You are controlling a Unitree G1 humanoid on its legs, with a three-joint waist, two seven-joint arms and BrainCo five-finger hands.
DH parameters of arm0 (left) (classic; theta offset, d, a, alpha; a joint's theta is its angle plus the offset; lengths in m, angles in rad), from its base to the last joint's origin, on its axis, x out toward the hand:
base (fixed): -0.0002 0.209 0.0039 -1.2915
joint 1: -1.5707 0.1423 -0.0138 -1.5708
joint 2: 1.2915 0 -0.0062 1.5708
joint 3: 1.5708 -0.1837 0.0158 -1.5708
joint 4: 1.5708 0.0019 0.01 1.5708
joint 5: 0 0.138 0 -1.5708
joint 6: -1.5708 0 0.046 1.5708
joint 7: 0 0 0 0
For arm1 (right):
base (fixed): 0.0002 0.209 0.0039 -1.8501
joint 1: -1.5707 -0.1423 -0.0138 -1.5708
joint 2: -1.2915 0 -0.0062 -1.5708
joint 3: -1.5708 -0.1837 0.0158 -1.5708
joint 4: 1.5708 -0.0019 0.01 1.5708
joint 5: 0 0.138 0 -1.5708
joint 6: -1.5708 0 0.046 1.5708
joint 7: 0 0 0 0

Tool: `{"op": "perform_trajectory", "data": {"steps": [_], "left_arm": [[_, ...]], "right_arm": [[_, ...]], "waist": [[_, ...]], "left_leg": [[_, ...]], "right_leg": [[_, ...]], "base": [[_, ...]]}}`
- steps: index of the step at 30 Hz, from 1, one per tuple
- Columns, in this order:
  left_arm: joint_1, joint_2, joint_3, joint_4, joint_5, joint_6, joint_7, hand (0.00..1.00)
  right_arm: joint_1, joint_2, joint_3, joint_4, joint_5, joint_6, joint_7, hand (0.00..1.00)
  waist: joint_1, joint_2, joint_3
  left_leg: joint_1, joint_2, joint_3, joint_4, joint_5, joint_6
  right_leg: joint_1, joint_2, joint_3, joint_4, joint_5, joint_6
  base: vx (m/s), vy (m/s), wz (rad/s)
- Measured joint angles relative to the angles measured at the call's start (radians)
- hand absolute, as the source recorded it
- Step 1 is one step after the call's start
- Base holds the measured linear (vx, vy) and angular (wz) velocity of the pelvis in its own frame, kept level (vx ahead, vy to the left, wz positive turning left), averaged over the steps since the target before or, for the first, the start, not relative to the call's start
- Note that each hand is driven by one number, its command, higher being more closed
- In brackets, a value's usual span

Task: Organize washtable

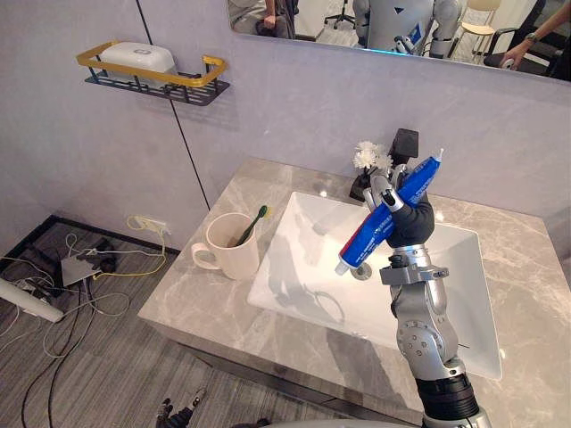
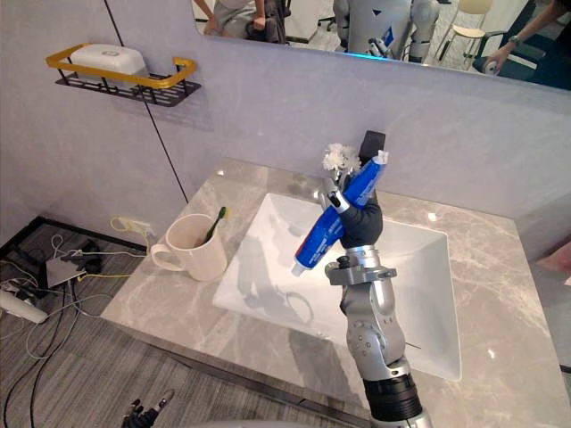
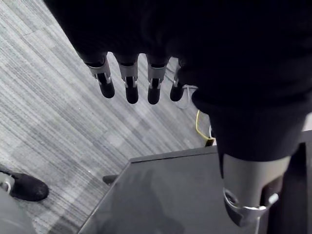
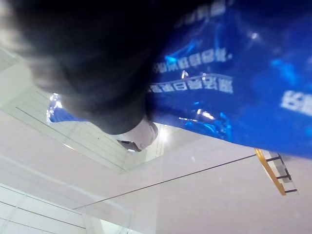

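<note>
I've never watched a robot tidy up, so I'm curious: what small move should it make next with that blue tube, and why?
Probably swing the right hand leftward toward the mug. It grips the toothpaste tube tilted above the sink, cap end lowest, and the mug on the counter already holds the toothbrush, so the tube likely belongs there too.

You are looking at a grey marble-patterned countertop (image 1: pixel 178 299) with a white rectangular basin (image 1: pixel 303 267) sitting sunk in its middle. A cream ceramic mug (image 1: pixel 232 250) is standing on the bare stone just beside the basin's left edge. A black faucet (image 1: pixel 401 147) and a small bunch of white flowers (image 1: pixel 370 157) are standing behind the basin, near the wall.
</note>
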State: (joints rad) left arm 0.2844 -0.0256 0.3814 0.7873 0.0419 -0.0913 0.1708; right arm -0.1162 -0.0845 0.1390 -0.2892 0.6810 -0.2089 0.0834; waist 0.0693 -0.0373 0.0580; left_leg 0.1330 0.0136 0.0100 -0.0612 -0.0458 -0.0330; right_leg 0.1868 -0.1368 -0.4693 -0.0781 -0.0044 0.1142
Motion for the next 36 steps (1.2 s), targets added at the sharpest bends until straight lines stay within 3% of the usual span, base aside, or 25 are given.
{"op": "perform_trajectory", "data": {"steps": [11, 18, 25, 29, 36], "left_arm": [[-0.031, 0.048, -0.079, 0.07, 0.01, -0.002, -0.031, 0.0], [-0.043, 0.071, -0.136, 0.09, 0.01, -0.004, -0.036, 0.0], [-0.047, 0.084, -0.16, 0.09, 0.01, -0.004, -0.036, 0.0], [-0.055, 0.094, -0.185, 0.09, 0.011, -0.004, -0.034, 0.0], [-0.07, 0.131, -0.27, 0.091, 0.011, -0.009, -0.034, 0.0]], "right_arm": [[-0.023, 0.009, 0.09, -0.049, -0.113, -0.018, -0.022, 1.0], [-0.2, 0.032, 0.173, -0.082, -0.165, -0.058, -0.065, 1.0], [-0.323, 0.067, 0.252, -0.081, -0.258, -0.061, -0.108, 1.0], [-0.371, 0.078, 0.281, -0.075, -0.334, -0.063, -0.139, 1.0], [-0.475, 0.078, 0.308, 0.094, -0.48, -0.069, -0.179, 1.0]], "waist": [[0.001, -0.021, -0.013], [0.002, -0.022, -0.013], [0.005, -0.029, -0.012], [0.027, -0.033, -0.011], [0.058, -0.043, -0.009]], "left_leg": [[0.0, -0.001, -0.004, 0.0, 0.0, 0.0], [0.0, -0.001, -0.004, -0.001, 0.002, 0.003], [-0.001, -0.004, -0.01, -0.008, 0.008, 0.01], [-0.006, -0.009, -0.023, -0.008, 0.009, 0.012], [-0.029, -0.011, -0.042, -0.002, 0.013, 0.013]], "right_leg": [[-0.001, -0.002, -0.001, 0.005, -0.001, 0.001], [-0.001, -0.002, -0.001, 0.006, -0.001, 0.001], [-0.001, -0.005, -0.016, 0.009, -0.001, 0.001], [-0.001, -0.006, -0.025, 0.012, -0.001, 0.001], [-0.001, -0.005, -0.042, 0.012, -0.001, 0.001]], "base": [[0.0, 0.0, 0.0], [0.0, 0.0, 0.0], [0.0, 0.0, 0.06], [-0.02, -0.001, 0.09], [-0.04, -0.01, 0.1]]}}
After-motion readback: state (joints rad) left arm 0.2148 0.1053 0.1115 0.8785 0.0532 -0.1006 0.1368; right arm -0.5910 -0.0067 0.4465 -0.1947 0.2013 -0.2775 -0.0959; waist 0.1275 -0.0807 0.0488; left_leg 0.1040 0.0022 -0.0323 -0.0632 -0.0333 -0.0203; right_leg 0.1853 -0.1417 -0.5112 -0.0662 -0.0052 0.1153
